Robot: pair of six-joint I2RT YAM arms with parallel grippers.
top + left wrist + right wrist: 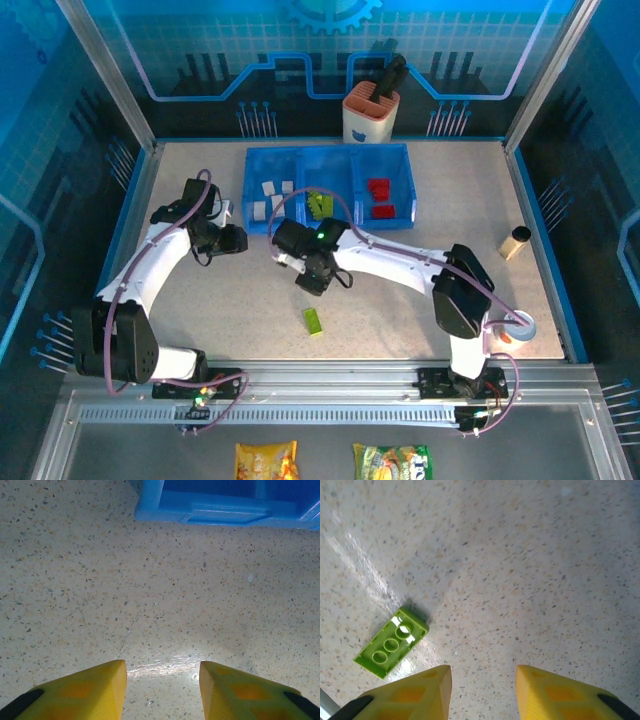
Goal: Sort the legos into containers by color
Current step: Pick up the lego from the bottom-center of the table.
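The speckled tabletop (450, 200) lies under both grippers. The blue tray (330, 150) sits just ahead of the left gripper (162, 680), whose fingers are apart and hold nothing. The right gripper (483, 680) is spread and empty too. One green lego (391, 643) lies flat near it, off to one side, not touching. White legos (270, 198), green legos (319, 205) and red legos (380, 198) sit in the tray.

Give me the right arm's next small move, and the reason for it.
Probably shift the right gripper sideways until its open, empty jaws straddle the lime green brick. In the right wrist view that brick lies on the table to the left of the fingers, not between them. It looks like the one brick outside the tray, whose middle compartment holds the green ones.
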